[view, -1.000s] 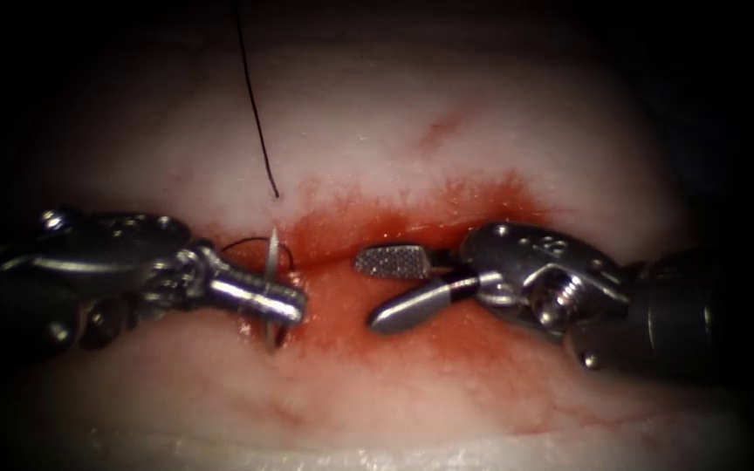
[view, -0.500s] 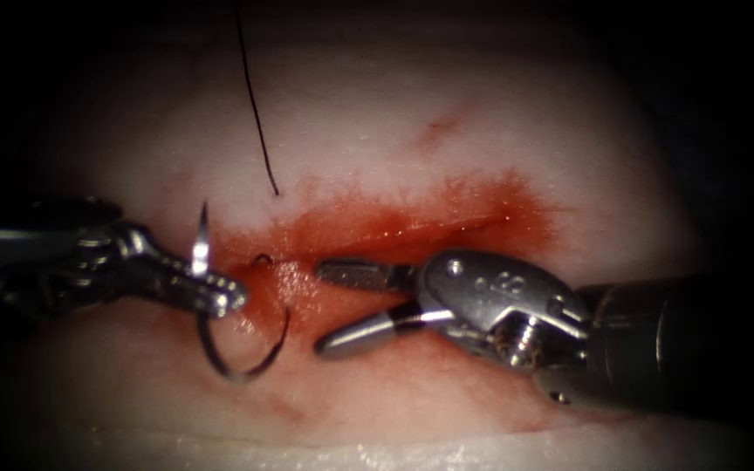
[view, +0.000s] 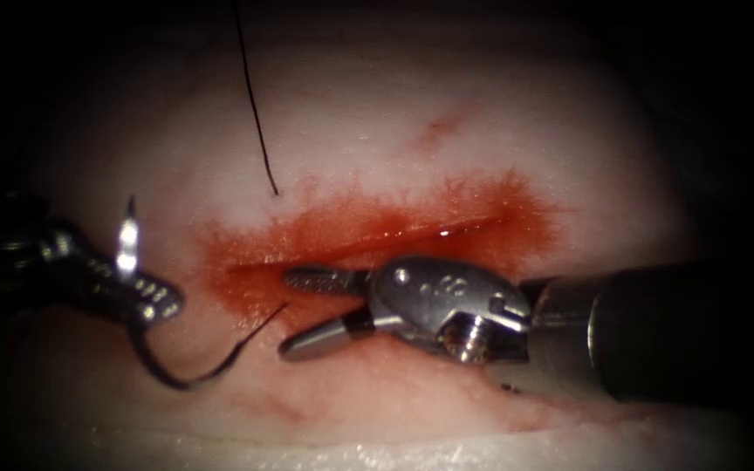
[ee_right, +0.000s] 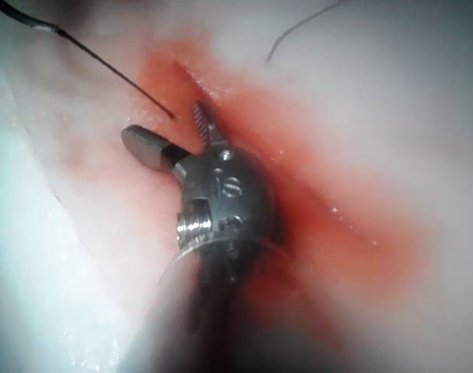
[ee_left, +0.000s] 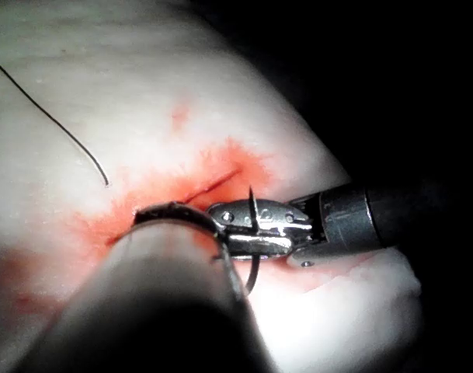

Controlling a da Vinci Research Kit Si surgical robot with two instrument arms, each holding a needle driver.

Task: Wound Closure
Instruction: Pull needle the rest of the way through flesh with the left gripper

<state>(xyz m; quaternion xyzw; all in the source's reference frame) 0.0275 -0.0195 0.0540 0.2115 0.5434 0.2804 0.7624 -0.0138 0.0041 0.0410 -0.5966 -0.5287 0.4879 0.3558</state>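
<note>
Across the tissue (view: pixel 447 113) the cut (view: pixel 368 249) runs left to right, slightly uphill. Left of it my left gripper (view: pixel 146 301) clamps the needle (view: pixel 126 240) near its tip — clear of the tissue, tip pointing up, curve sweeping below toward the cut. My right gripper (view: pixel 294 314) hangs apart, empty, just below the cut.

Your endoscope light pools mid-frame on the pale pink pork tissue (view: pixel 377 131); edges and corners drop to black. Glare on the silver steel right tool (view: pixel 288 314) and glossy red fluid (view: pixel 447 228). Dim at frame left: dark metal left tool (view: pixel 154 301), only its curved steel needle (view: pixel 126 244) glinting.
</note>
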